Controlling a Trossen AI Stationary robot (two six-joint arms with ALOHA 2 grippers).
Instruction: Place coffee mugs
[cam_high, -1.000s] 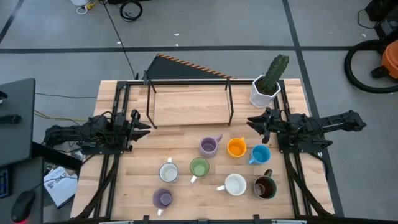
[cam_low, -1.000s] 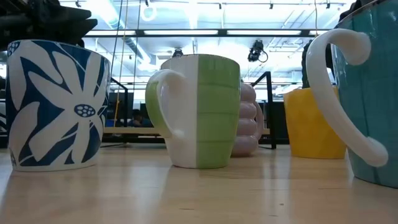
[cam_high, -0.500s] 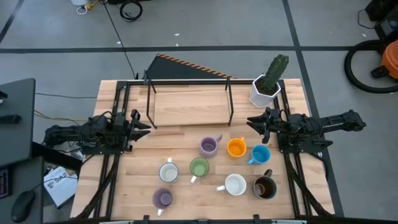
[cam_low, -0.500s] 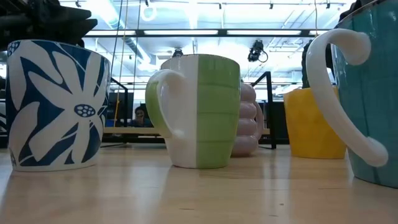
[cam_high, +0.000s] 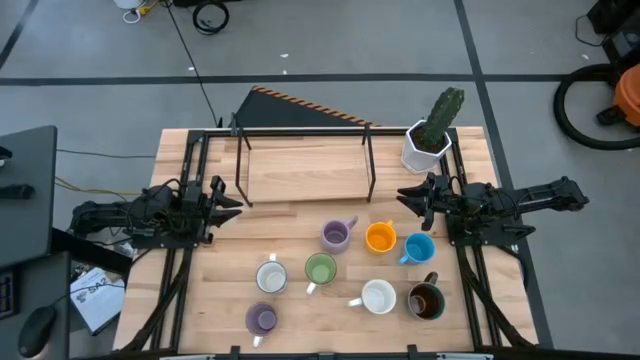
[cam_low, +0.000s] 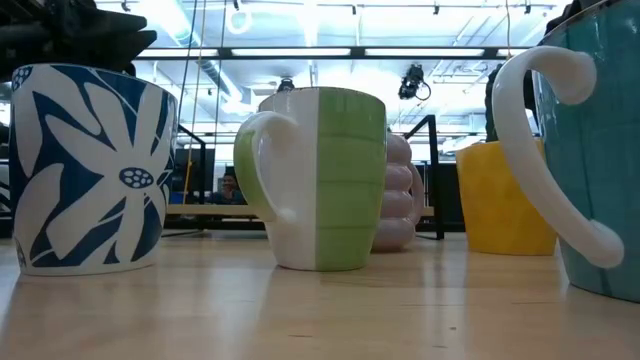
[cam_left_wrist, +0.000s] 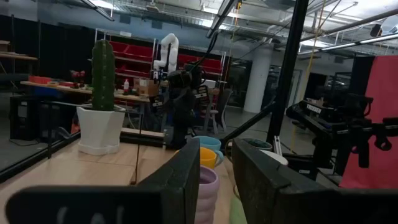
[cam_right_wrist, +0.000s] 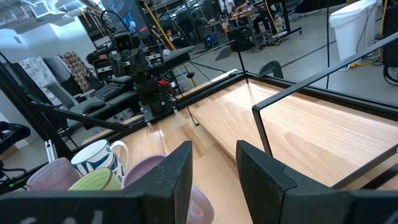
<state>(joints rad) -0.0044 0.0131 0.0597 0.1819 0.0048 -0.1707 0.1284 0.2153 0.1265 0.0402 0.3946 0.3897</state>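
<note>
Both grippers, left (cam_high: 222, 203) and right (cam_high: 408, 195), parked at counter (cam_high: 300, 185) edges, fingers parted and empty; eight coffee mugs (cam_high: 320, 268) clustered on front half; recommend nearest mug first, by rim, kept upright.

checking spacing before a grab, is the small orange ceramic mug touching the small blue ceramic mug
Apart. The high view shows a thin strip of wooden table between the orange mug and the blue mug.
</note>
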